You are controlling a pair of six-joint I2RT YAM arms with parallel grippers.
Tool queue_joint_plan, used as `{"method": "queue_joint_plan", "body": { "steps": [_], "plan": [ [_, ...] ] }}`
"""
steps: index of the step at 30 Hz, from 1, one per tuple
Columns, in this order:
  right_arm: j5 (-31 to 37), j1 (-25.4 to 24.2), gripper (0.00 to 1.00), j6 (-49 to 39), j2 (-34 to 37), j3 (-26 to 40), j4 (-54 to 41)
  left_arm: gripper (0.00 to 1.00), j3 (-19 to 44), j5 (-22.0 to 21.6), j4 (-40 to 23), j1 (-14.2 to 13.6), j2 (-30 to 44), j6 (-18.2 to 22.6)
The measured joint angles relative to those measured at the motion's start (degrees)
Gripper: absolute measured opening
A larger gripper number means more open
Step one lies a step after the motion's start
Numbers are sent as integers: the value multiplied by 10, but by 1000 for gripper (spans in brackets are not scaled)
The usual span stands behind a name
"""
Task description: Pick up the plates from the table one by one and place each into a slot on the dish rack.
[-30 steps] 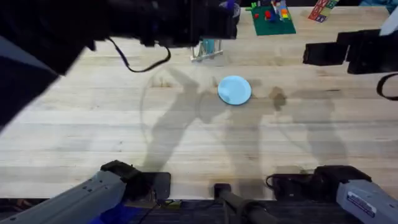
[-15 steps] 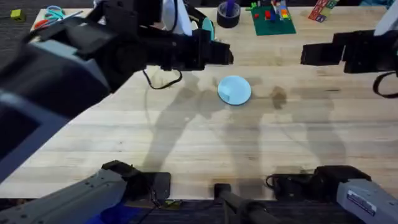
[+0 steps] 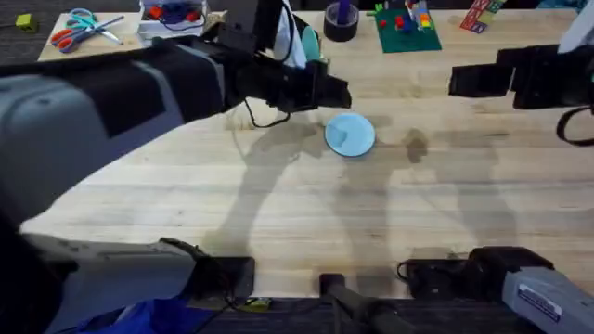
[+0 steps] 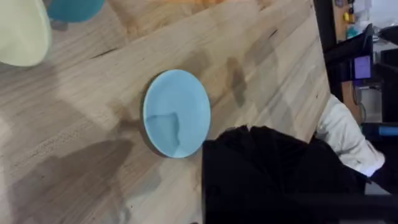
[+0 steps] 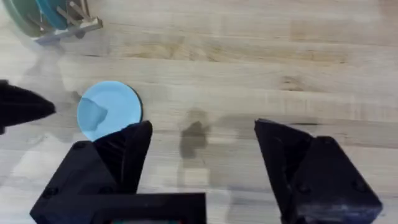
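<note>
A light blue plate (image 3: 350, 134) lies flat on the wooden table (image 3: 278, 204), also seen in the left wrist view (image 4: 176, 113) and the right wrist view (image 5: 109, 111). My left gripper (image 3: 329, 90) hovers just behind and left of it, apart from it. A cream plate (image 4: 22, 31) and a teal plate (image 4: 74, 7) stand beyond, the teal one in the dish rack (image 5: 65, 28). My right gripper (image 5: 202, 146) is open and empty, held off to the right of the blue plate (image 3: 459, 82).
Along the far edge are a dark tape roll (image 3: 341, 20), a green brick baseplate (image 3: 406, 30), scissors (image 3: 79, 28) and a clear bin (image 3: 172, 13). My left arm (image 3: 111, 102) spans the table's left half.
My left arm has swung down and forward, bringing its gripper from the rack toward the light blue plate. The right arm and the plate have stayed put.
</note>
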Motion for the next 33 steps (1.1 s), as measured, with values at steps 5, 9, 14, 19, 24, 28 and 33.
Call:
{"method": "queue_joint_plan", "body": {
  "steps": [5,9,14,19,24,28,33],
  "plan": [
    [0,0,993,0,0,0,1,42,0,3,18,-12,39,-1],
    [0,0,993,0,0,0,2,42,0,13,48,-17,77,0],
    [0,0,994,0,0,0,2,43,0,48,85,-15,126,0],
    [0,0,994,0,0,0,2,43,0,56,85,-14,153,0],
    [0,0,994,0,0,0,3,43,-6,56,92,-11,154,0],
    [0,0,994,0,0,0,3,43,-29,56,94,0,154,0],
    [0,0,993,0,0,0,3,42,-57,56,118,8,154,-1]
  ]
}}
